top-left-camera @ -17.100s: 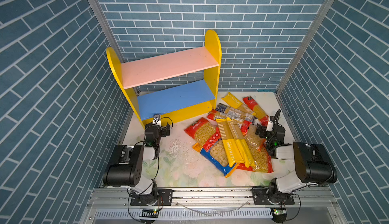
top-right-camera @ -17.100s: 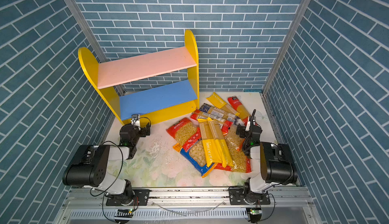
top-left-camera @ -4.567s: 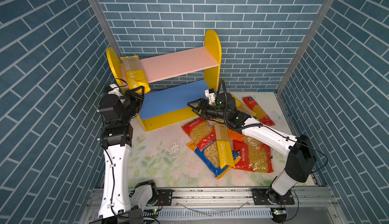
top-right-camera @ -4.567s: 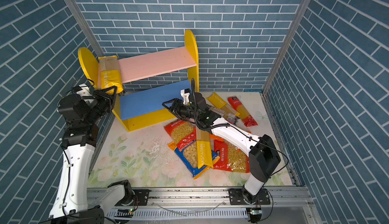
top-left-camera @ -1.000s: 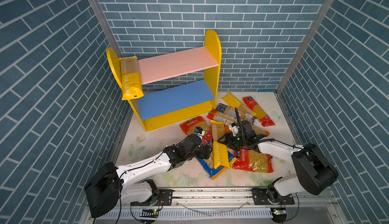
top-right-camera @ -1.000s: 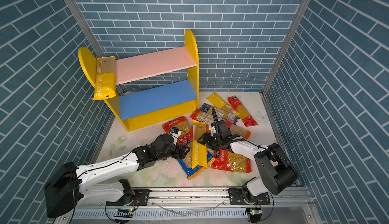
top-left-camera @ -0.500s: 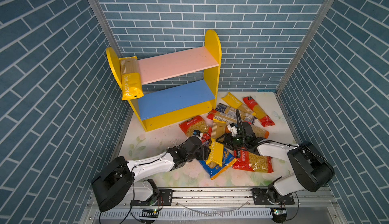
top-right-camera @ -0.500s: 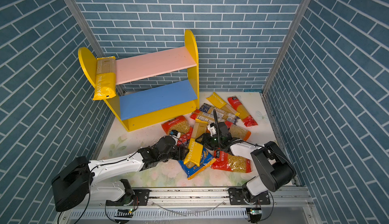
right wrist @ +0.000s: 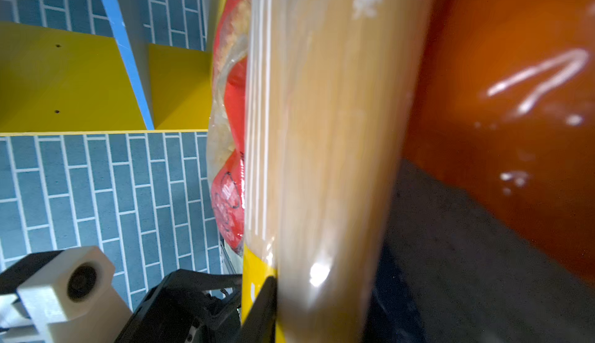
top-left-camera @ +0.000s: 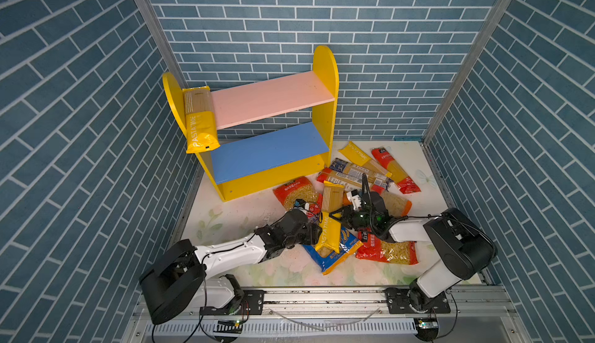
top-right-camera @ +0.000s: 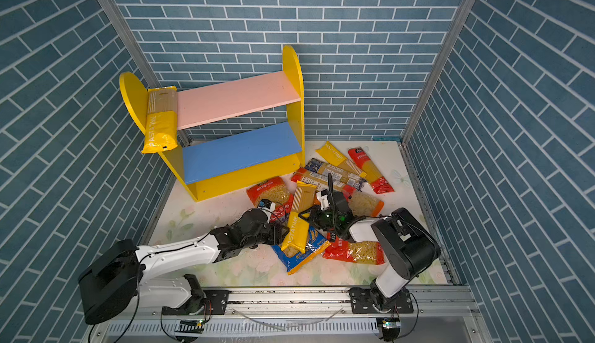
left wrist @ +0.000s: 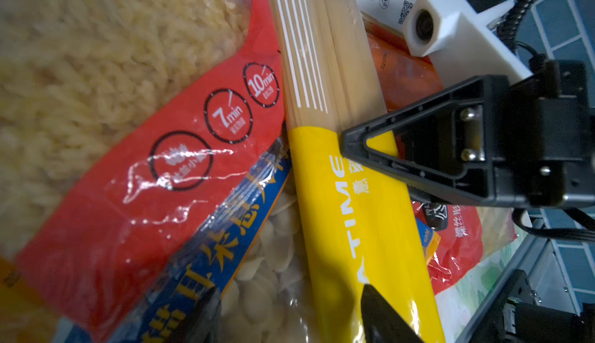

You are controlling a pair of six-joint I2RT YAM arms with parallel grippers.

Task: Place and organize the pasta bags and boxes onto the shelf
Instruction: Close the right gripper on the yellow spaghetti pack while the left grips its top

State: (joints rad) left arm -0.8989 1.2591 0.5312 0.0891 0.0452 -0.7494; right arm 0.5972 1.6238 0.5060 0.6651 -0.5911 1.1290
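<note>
A yellow spaghetti pack point(top-left-camera: 331, 219) is raised slightly off the pile. My right gripper point(top-left-camera: 337, 213) is shut across its middle, seen close in the left wrist view on the pack point(left wrist: 354, 196). In the right wrist view the pack point(right wrist: 322, 132) fills the space between the jaws of the right gripper point(right wrist: 322, 302). My left gripper point(left wrist: 289, 322) is open beside the pack's lower end, over a blue bag point(left wrist: 257, 260); one of its fingers point(left wrist: 383, 318) overlaps the pack. The shelf point(top-left-camera: 270, 99) holds another yellow spaghetti pack point(top-left-camera: 198, 116) at the left end of its pink board, overhanging the front.
Red short-pasta bags point(top-left-camera: 294, 191) point(top-left-camera: 386, 251), an orange bag point(top-left-camera: 399, 204) and the blue bag point(top-left-camera: 335, 256) lie under and around the grippers. Yellow point(top-left-camera: 362, 157), red point(top-left-camera: 394, 170) and dark-blue point(top-left-camera: 352, 174) spaghetti packs lie right of the shelf. Blue brick walls enclose the table.
My right gripper has closed on the yellow spaghetti pack and raised it slightly. My left gripper has moved up beside the pack and narrowed a little.
</note>
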